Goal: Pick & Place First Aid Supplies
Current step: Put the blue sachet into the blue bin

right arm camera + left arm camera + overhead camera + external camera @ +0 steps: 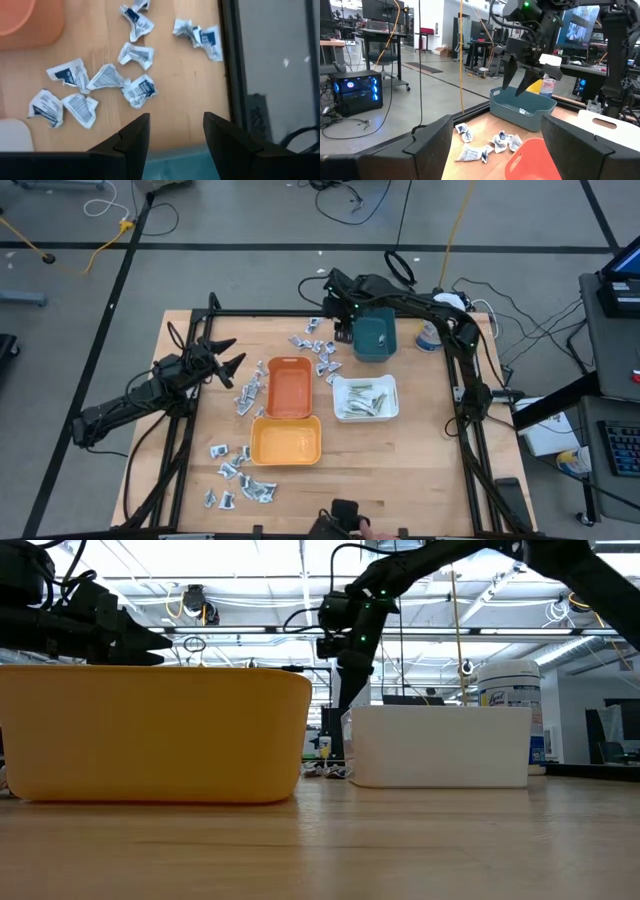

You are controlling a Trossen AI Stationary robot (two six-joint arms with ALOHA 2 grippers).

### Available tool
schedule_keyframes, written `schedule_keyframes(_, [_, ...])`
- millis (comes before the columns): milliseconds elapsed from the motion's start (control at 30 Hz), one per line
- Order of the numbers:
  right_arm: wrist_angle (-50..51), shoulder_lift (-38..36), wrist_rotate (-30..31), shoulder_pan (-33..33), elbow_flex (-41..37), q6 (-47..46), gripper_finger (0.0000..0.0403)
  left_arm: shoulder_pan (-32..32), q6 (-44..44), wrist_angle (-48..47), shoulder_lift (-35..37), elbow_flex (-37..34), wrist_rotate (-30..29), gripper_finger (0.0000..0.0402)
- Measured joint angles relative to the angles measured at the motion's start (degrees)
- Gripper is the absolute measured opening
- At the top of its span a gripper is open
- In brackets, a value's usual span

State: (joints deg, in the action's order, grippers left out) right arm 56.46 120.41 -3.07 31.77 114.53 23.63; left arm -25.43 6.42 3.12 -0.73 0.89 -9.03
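1. The right gripper [343, 330] hangs just beside the teal tray [374, 337], over the far cluster of sachets [107, 77]. Its fingers are parted with nothing between them, so I'd guess it's lining up a pick.
2. The left gripper [228, 360] sits off to the left of the orange tray [288, 388], spread wide and empty. Looks like it's just waiting.
3. The supplies are all over the tabletop [430, 450]: loose sachets near the teal tray, more beside the orange tray, another bunch by the yellow tray [286, 442].
4. The white tray [365, 397] already holds some pale strips, and one packet lies in the teal tray, so sorting's probably partway.
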Motion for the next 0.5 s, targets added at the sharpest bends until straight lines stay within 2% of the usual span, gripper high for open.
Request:
schedule_keyframes(300, [-2.64, 3.2, 0.44, -1.55, 2.55, -20.03, 0.0181, 0.02, 0.0, -0.03, -0.02, 0.0, 0.01, 0.0308])
schedule_keyframes(500, [-3.43, 6.11, 6.22, -3.57, 2.55, -27.34, 0.0181, 0.0, 0.0, 0.04, 0.0, 0.0, 0.01, 0.0308])
